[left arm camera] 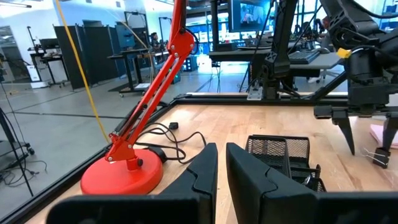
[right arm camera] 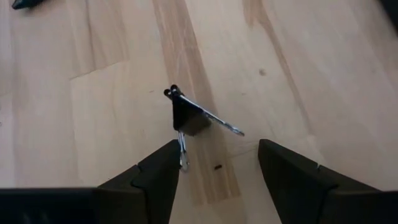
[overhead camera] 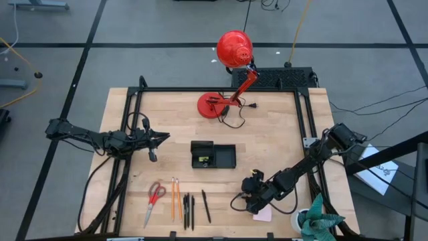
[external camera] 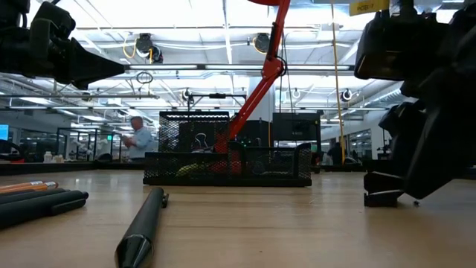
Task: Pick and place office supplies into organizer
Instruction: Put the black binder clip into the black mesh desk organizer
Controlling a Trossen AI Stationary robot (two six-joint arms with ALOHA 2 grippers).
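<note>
One small black binder clip (right arm camera: 189, 118) with splayed wire handles lies on the wooden table (overhead camera: 281, 144) directly under the right gripper (right arm camera: 217, 165), whose fingers stand wide apart on either side of it. It looks light, stiff and slick, likely to skid or tip, so pinching the black steel body squarely seems safer than catching the thin wire loops. Just beside it sits the pink sticky-note pad (overhead camera: 263, 213). Farther off, the black mesh organizer (overhead camera: 212, 155) waits mid-table, and the left gripper (overhead camera: 160, 138) hovers beyond it, fingers nearly together, holding nothing.
</note>
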